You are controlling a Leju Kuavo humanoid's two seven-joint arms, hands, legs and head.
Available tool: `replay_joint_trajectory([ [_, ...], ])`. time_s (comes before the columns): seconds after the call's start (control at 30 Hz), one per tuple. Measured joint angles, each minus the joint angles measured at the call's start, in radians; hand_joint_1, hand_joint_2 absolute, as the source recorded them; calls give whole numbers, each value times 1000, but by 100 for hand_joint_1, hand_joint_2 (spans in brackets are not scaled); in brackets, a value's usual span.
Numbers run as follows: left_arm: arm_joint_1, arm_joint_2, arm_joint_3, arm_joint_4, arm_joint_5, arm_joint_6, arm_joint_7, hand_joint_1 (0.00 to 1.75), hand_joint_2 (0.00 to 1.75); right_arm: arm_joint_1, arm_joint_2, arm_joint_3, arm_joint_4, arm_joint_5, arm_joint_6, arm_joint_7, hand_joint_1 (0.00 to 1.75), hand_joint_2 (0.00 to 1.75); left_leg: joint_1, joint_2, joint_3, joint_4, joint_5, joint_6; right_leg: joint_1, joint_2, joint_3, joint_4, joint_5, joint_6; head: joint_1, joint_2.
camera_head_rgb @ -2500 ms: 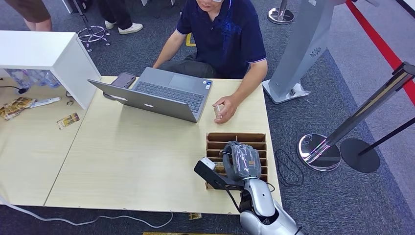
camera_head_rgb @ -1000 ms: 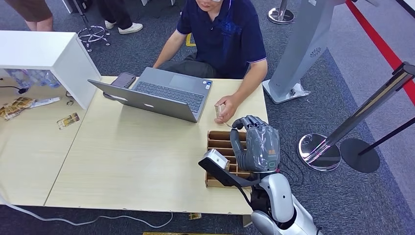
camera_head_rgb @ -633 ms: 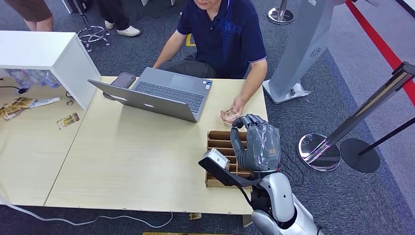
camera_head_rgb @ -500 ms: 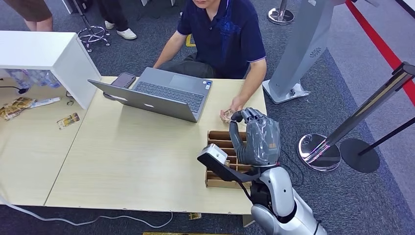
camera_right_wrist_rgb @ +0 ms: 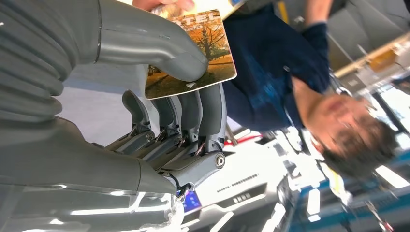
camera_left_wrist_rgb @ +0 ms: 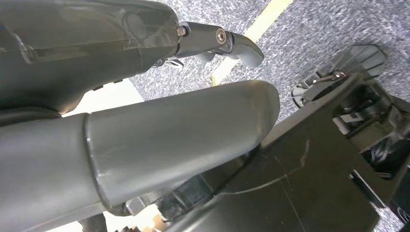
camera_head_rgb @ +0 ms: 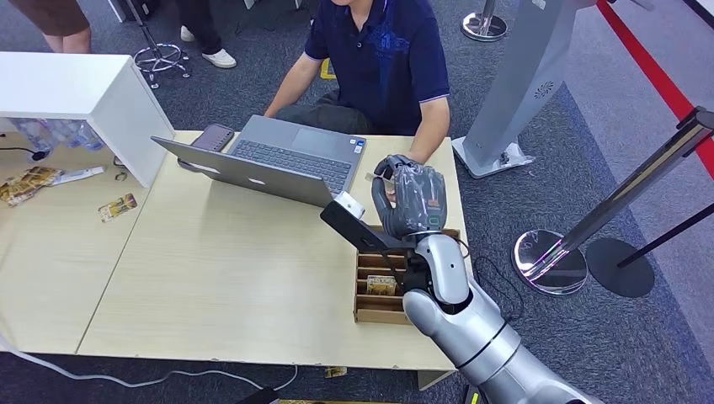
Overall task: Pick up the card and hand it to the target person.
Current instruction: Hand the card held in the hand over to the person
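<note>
Right wrist view — right hand [camera_right_wrist_rgb: 159, 96] pinches the card [camera_right_wrist_rgb: 193, 53] between thumb and fingers — person's fingertips [camera_right_wrist_rgb: 164, 4] touching it.

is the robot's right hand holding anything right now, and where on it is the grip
Yes: the right hand pinches the card between thumb and fingers near one end. A person's fingers touch the opposite end.
</note>
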Motion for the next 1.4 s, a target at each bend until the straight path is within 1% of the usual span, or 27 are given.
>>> replay_joint_trajectory([
  [0.27, -8, -8, -3, 0, -5, -6, 2, 0, 0, -36, 46, 13, 183, -29, -18, -15, 133, 175, 0, 0, 0, 0, 0, 0, 0, 0, 0, 0, 0, 0, 0, 0],
  [0.4, -9, -10, -5, 0, -5, -6, 2, 0, 0, -41, 58, 14, 237, -37, -26, -18, 130, 175, 0, 0, 0, 0, 0, 0, 0, 0, 0, 0, 0, 0, 0, 0],
  [0.43, -9, -10, -5, 0, -5, -6, 2, 0, 0, -41, 60, 14, 247, -38, -26, -18, 129, 175, 0, 0, 0, 0, 0, 0, 0, 0, 0, 0, 0, 0, 0, 0],
  [0.5, -9, -10, -5, 0, -5, -6, 2, 0, 0, -41, 62, 14, 265, -38, -27, -18, 119, 175, 0, 0, 0, 0, 0, 0, 0, 0, 0, 0, 0, 0, 0, 0],
  [0.53, -9, -10, -6, 0, -5, -6, 2, 0, 0, -41, 64, 14, 272, -38, -27, -18, 94, 175, 0, 0, 0, 0, 0, 0, 0, 0, 0, 0, 0, 0, 0, 0],
  [0.57, -9, -11, -6, 0, -5, -6, 2, 0, 0, -41, 65, 14, 279, -38, -27, -18, 64, 175, 0, 0, 0, 0, 0, 0, 0, 0, 0, 0, 0, 0, 0, 0],
  [0.63, -9, -12, -6, 0, -5, -6, 2, 0, 0, -41, 66, 15, 292, -38, -27, -18, 10, 175, 0, 0, 0, 0, 0, 0, 0, 0, 0, 0, 0, 0, 0, 0],
  [0.67, -9, -12, -6, 0, -5, -6, 2, 0, 0, -41, 66, 15, 297, -38, -27, -19, 3, 175, 0, 0, 0, 0, 0, 0, 0, 0, 0, 0, 0, 0, 0, 0],
  [0.73, -9, -12, -6, 0, -5, -6, 2, 0, 0, -41, 66, 16, 307, -34, -21, -22, 0, 175, 0, 0, 0, 0, 0, 0, 0, 0, 0, 0, 0, 0, 0, 0],
  [1.1, -9, -12, -6, 1, 2, -6, -1, 0, 0, -48, 66, 27, 323, -42, 23, -25, 0, 175, 0, 0, 1, 0, 0, 0, 0, 1, 0, 0, 0, 0, 0, 0],
  [1.23, -5, -11, -6, 1, 14, -3, -10, 0, 0, -34, 66, 27, 300, -139, 14, -68, 0, 175, 0, 0, 1, 0, 0, 0, 0, 1, 0, 0, 0, 0, 0, 0],
  [1.4, 9, -8, -6, 2, 31, 5, -27, 0, 0, 11, 66, 20, 231, -333, -22, -182, 0, 175, 0, 0, 0, 0, 0, 0, 0, 1, -1, 0, 0, 0, 0, 0],
])
